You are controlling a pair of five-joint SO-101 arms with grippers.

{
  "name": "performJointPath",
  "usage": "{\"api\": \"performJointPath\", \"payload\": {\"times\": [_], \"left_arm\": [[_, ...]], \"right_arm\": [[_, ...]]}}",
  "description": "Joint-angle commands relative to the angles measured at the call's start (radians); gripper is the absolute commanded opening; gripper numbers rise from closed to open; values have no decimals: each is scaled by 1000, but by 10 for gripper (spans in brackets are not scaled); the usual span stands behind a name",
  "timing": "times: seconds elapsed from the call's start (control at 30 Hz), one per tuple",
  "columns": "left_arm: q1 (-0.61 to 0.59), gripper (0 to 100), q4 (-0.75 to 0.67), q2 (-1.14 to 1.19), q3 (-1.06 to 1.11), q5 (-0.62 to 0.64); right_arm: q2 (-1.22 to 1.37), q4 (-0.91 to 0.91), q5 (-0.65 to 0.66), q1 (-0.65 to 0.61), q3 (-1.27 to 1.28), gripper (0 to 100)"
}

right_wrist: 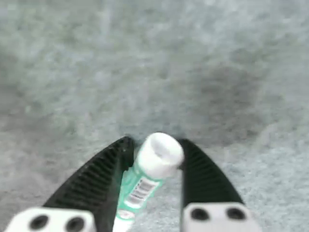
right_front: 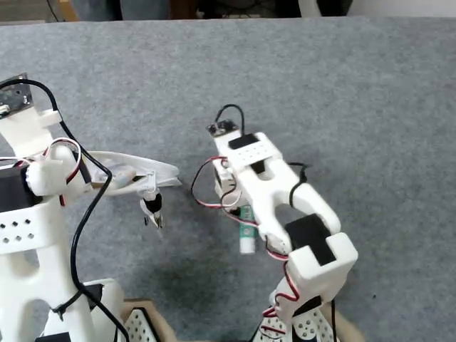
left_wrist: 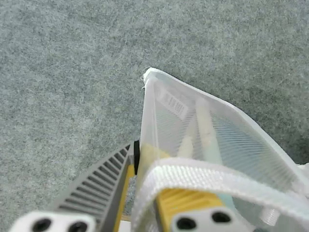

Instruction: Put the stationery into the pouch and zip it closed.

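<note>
Presently we hold the part-filled mesh pouch [left_wrist: 207, 130] in the left tool [left_wrist: 138, 159]. The right tool [right_wrist: 154, 151] clamps a glue stick [right_wrist: 143, 186]; insertion and zipping remain.

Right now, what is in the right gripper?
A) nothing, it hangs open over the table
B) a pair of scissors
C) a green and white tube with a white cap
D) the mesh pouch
C: in the right wrist view, the right gripper is shut on a green and white tube with a white cap, while the mesh pouch sits in the left gripper.
</note>
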Motion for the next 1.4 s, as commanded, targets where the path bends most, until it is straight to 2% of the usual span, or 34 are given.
{"api": "performJointPath", "payload": {"times": [0.0,0.37,0.7,1.1,1.37], "left_arm": [[-12,29,-37,-25,-4,-8],[-12,29,-40,-25,-4,-8],[-12,29,-38,-25,-4,-8],[-12,29,-37,-25,-4,-8],[-12,29,-37,-25,-4,-8]], "right_arm": [[-4,-20,11,9,-53,34],[-5,-17,14,12,-54,12],[-4,120,23,12,-157,15],[-8,110,44,15,-200,12],[-203,183,51,23,-320,12]]}}
